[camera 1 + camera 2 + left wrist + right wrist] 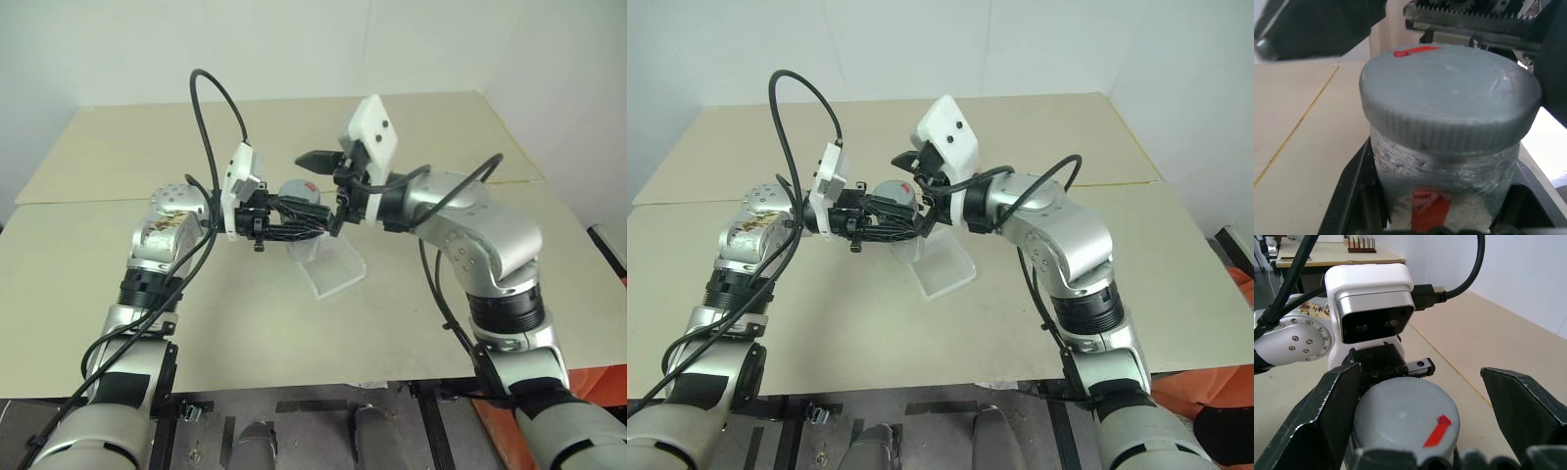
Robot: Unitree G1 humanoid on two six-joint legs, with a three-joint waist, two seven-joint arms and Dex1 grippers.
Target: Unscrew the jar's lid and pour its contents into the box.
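My left gripper [292,221] is shut on the clear jar [1444,171] and holds it in the air over the table, its fingers [1354,196] pressed to the jar's sides. The grey lid [1400,411] with its red mark sits on the jar's mouth. My right gripper [1420,418] is open, one finger [1327,416] close against the lid's side and the other [1523,406] standing apart from it. The shallow translucent box [331,266] rests on the table right below the jar. I cannot make out the contents through the jar's walls.
The beige table [411,323] has a seam running across it behind the arms, and its front edge is close to me. An orange object [607,392] stands off the table's right side. Black cables [211,117] loop above both wrists.
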